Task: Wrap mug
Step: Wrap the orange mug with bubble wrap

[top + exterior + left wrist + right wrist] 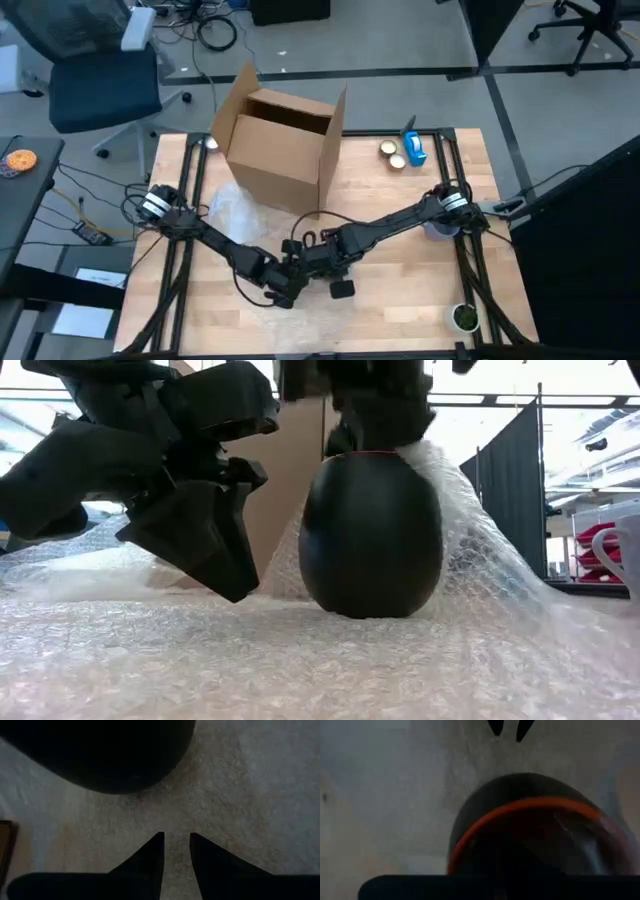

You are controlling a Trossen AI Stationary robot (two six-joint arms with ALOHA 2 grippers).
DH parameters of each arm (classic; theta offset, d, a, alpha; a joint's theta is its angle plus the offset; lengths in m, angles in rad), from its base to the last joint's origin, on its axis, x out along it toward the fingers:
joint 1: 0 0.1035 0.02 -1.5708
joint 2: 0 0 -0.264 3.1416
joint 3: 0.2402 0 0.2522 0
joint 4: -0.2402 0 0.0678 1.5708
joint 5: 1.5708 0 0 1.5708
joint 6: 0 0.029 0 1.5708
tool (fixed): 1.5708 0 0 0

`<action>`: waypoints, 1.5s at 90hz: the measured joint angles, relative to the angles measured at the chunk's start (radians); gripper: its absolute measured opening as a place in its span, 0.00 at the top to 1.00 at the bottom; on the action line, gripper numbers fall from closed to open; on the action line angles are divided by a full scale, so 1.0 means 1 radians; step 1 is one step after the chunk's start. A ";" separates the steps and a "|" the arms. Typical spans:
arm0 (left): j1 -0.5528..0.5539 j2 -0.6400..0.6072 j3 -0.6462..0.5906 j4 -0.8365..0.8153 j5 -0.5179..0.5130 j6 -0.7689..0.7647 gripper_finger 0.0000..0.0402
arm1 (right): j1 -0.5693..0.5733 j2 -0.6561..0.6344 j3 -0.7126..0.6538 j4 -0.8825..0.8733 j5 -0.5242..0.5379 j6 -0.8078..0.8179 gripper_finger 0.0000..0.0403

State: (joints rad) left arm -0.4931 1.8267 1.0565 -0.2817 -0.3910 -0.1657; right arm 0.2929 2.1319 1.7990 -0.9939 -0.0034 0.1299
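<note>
The black mug [371, 535] stands upright on the bubble wrap [300, 660] near the front of the worktop [420, 270], with the right pincer [375, 410] clamped on its orange-lined rim from above. The left pincer [176, 851] hovers just beside the mug, its fingers [150, 855] close together but with a narrow gap and nothing between them. If the left pincer tugs the sheet while the mug is pinned only at the rim, the mug could tip, or the slippery film could slide out.
</note>
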 joint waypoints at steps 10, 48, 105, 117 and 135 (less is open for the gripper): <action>0.000 0.000 -0.002 0.004 0.002 -0.003 0.81 | -0.022 -0.004 -0.053 0.037 -0.008 0.000 1.00; 0.001 0.011 -0.001 0.289 -0.004 0.047 0.81 | -0.010 0.002 0.210 -0.245 0.022 0.027 1.00; 0.011 0.100 -0.001 0.380 -0.002 0.072 0.81 | 0.020 0.008 0.104 -0.257 0.198 0.049 1.00; 0.021 0.101 -0.006 0.388 -0.001 0.071 0.81 | 0.018 0.007 0.040 -0.135 0.125 0.032 1.00; 0.020 0.101 -0.015 0.398 -0.011 0.081 0.81 | 0.017 0.008 0.056 -0.136 0.099 0.031 1.00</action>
State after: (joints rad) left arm -0.4732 1.9274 1.0416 0.1166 -0.4019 -0.0847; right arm 0.3103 2.1403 1.8552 -1.1297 0.0952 0.1604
